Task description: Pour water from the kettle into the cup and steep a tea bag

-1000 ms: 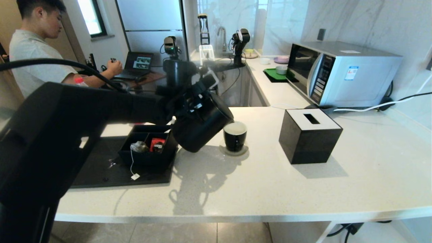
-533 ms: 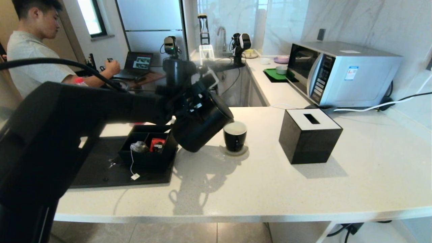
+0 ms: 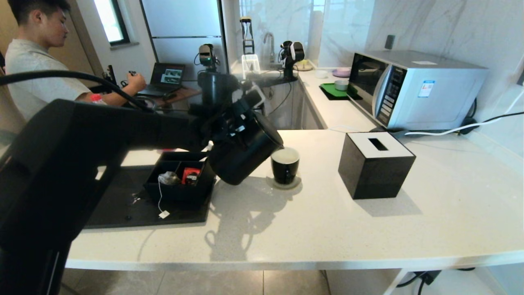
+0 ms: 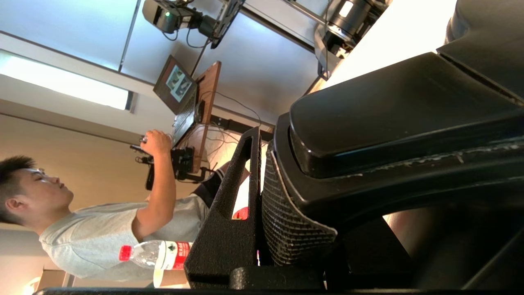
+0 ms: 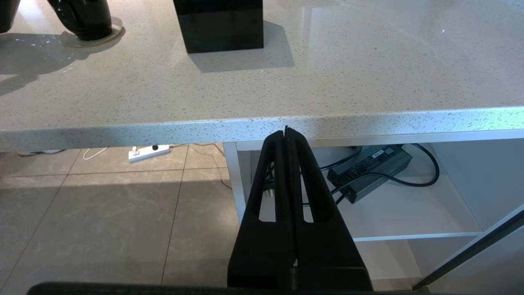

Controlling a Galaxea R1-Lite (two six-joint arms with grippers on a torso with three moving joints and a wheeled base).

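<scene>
Left gripper [image 3: 235, 123] clamps matte kettle [image 3: 245, 153], tilted over cup [image 3: 285, 164].

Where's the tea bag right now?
In the head view the tea bag lies in the black compartment box left of the cup, beside a red packet; its string hangs over the box's front to the tag.

Black tissue box [image 3: 376, 164] near microwave [image 3: 413, 88] on counter [image 3: 327, 229]

No legible text, brand or number: the blue-and-white sticker on the microwave [image 3: 425, 88], the microwave's control-panel markings, and the red label on the plastic bottle [image 4: 157, 255] all carry print too small to read.
</scene>
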